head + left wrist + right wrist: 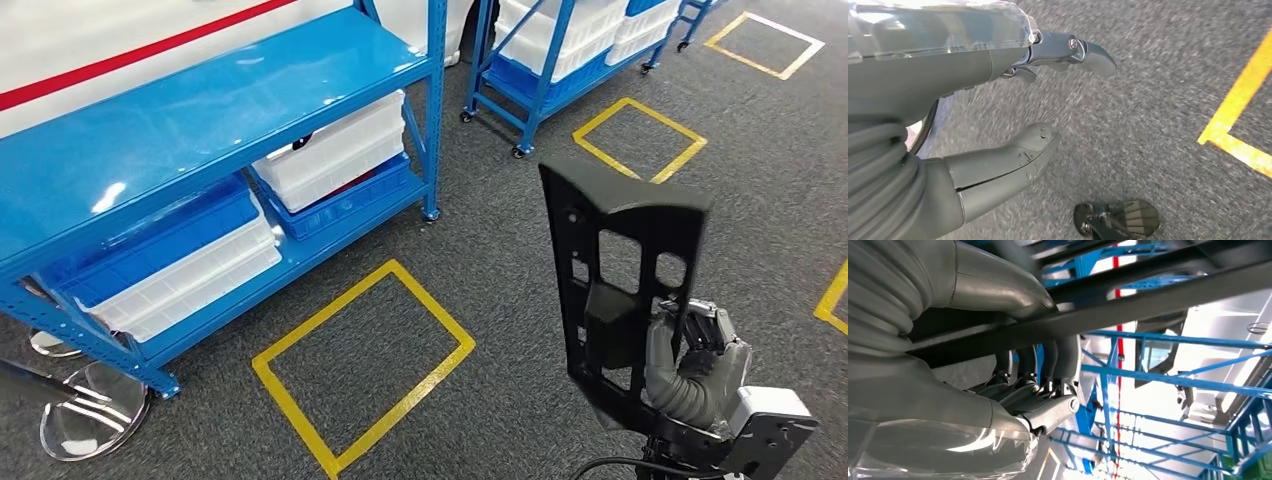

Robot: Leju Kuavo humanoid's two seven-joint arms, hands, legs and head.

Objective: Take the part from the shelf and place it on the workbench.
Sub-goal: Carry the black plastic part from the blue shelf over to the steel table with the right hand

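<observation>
One black part stands upright, gripped by the right hand.

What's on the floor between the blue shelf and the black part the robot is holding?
Grey carpet with a yellow taped rectangle, seen in the head view, between the blue shelf and black part.

You're looking at a matt black plastic part, smooth with moulded cutouts. The right hand holding it is showing grey ribbed rubbery covering and satin metal fingers. The shelf is gleaming, glossy blue painted metal, carrying smooth white and blue plastic bins. The floor is looking like rough dark grey carpet with matt yellow tape.
</observation>
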